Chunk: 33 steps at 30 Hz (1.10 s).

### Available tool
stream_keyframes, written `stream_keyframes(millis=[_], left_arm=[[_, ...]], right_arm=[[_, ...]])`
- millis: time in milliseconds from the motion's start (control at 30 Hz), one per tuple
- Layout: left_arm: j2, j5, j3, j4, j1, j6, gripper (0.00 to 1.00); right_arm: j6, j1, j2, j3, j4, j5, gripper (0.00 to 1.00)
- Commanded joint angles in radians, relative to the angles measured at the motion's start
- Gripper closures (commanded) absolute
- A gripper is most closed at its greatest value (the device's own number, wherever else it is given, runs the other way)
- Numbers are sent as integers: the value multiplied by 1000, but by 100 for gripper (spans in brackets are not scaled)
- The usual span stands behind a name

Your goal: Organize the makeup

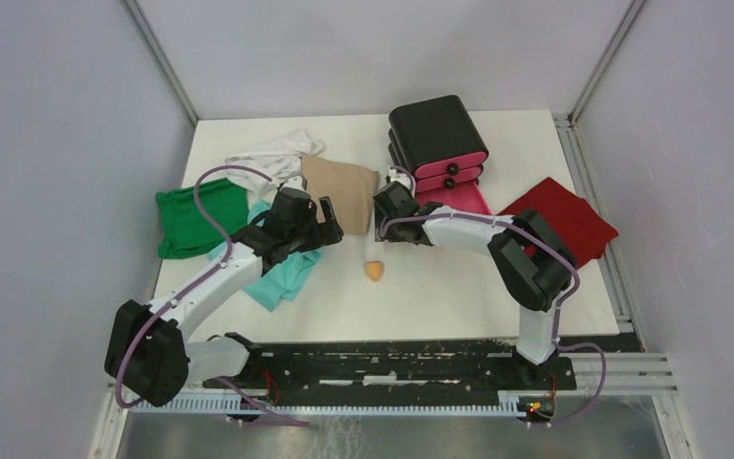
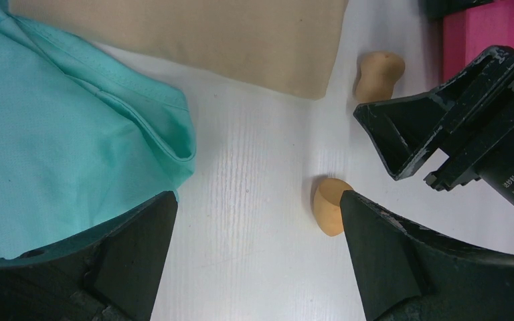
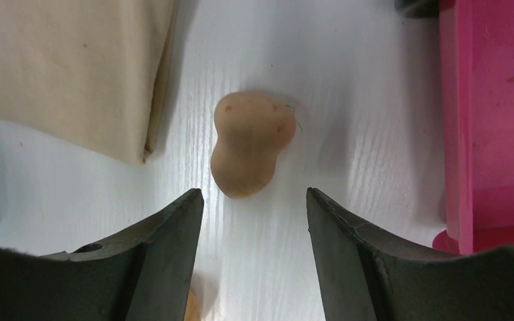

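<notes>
One orange egg-shaped sponge lies on the white table in front of both grippers. In the left wrist view this sponge sits just beside my right fingertip, inside the gap. My left gripper is open and empty over bare table. A second, gourd-shaped sponge lies just ahead of my open, empty right gripper, between the beige cloth and the pink drawer. It also shows in the left wrist view. In the top view the right gripper hides it. The compacts, bottle and puff are out of view.
A black box with pink drawers stands at the back, its lowest drawer pulled out beside the right gripper. Folded cloths lie around: beige, teal, green, white, red.
</notes>
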Motion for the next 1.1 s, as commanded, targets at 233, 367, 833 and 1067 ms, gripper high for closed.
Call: stream_keyframes(millis=[233,367,833,1067], left_arm=[[-23,-12,19,2,3,-10,1],[-25,-12,18,2,4,-10,1],[-18,1,9,14,3,-9,1],[-4,7,11,28,4,-7,1]], right_arm=[[4,2,82,113,51,53,45],[2,0,61,105,61,51,61],[-100,1,-228,-49,44,153,81],[-122,-59,-338,-156,23,242,78]])
